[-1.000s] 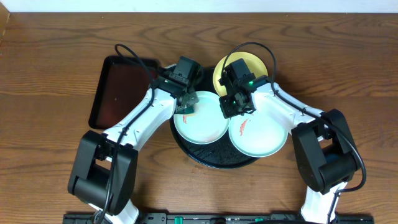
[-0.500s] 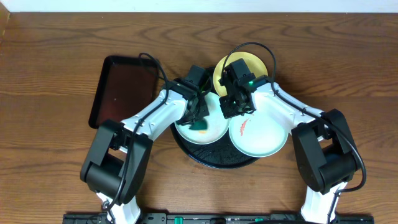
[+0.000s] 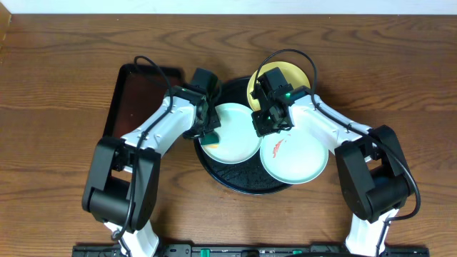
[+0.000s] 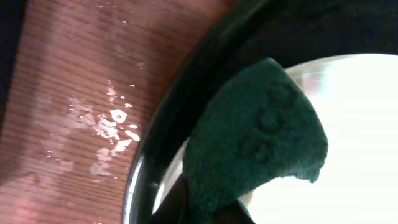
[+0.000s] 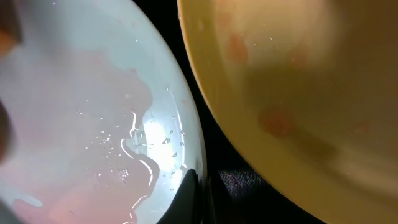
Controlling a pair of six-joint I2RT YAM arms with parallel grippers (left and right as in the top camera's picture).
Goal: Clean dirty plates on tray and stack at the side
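The black round tray (image 3: 246,184) holds two pale plates; the yellow plate (image 3: 294,74) leans at its far rim. My left gripper (image 3: 206,130) is shut on a teal sponge (image 4: 255,137) pressed on the left rim of the left pale plate (image 3: 234,137), next to the tray rim (image 4: 160,143). The right pale plate (image 3: 300,158) has a red smear. My right gripper (image 3: 266,123) is shut on the wet rim of a pale plate (image 5: 81,112) where the two meet; the yellow plate (image 5: 298,81) with orange spots lies close beside it.
A dark rectangular tray (image 3: 136,100) lies left of the round tray, close to my left arm. Water drops (image 4: 115,124) lie on the wooden table beside the tray rim. My two arms are apart over the round tray.
My left gripper has moved with the sponge from the middle of the left plate to its left rim. The orange smear there no longer shows. The right gripper has stayed put.
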